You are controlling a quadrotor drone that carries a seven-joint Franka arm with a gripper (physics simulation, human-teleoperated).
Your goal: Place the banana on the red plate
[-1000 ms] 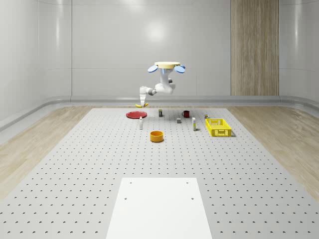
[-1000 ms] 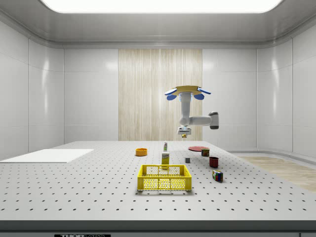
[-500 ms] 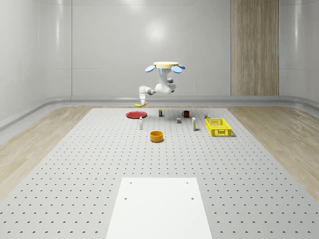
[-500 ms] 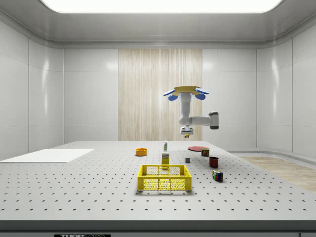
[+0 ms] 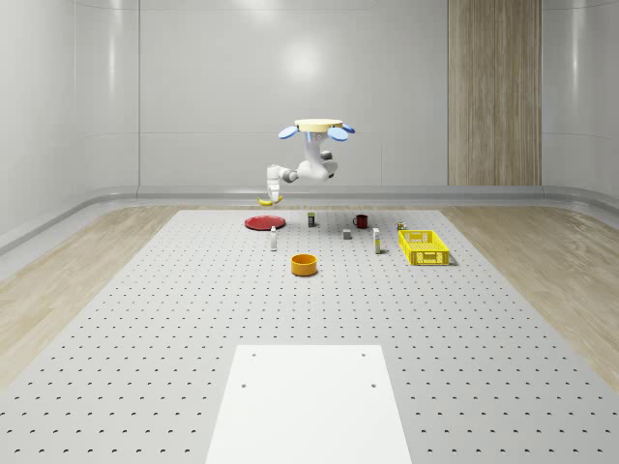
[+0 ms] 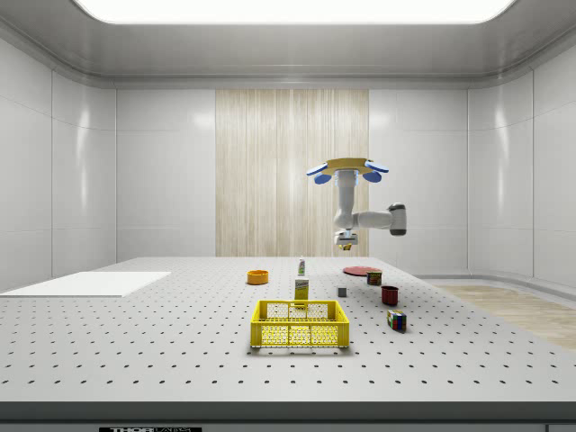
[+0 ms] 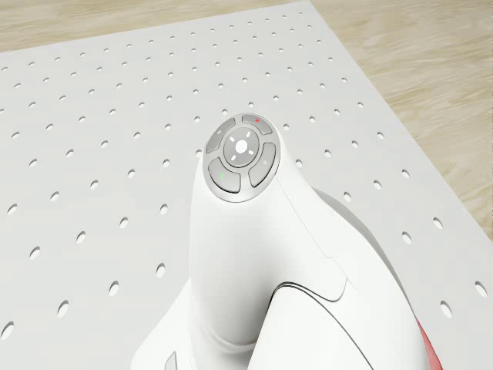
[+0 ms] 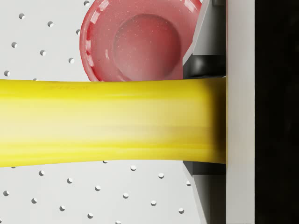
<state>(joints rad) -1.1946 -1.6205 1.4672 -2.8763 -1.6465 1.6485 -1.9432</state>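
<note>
The yellow banana (image 5: 265, 203) hangs in the air, with my gripper (image 5: 272, 198) shut on it. The drone (image 5: 316, 130) hovers above the far part of the perforated table, its arm reaching toward the whole-scene view's left. The red plate (image 5: 263, 223) lies on the table just below and slightly farther than the banana. In the side view the banana (image 6: 346, 247) hangs above and left of the plate (image 6: 360, 270). In the wrist view the banana (image 8: 107, 121) crosses in front of the plate (image 8: 135, 42), held against one finger (image 8: 240, 116).
An orange bowl (image 5: 305, 264), a yellow basket (image 5: 424, 246), a dark red mug (image 5: 361, 221) and several small bottles and blocks stand to the right of the plate. A white mat (image 5: 309, 401) lies near the front. Wood floor borders the table.
The drone and arm have shifted a little to the whole-scene view's left and to the side view's right, carrying the banana closer to over the plate.
</note>
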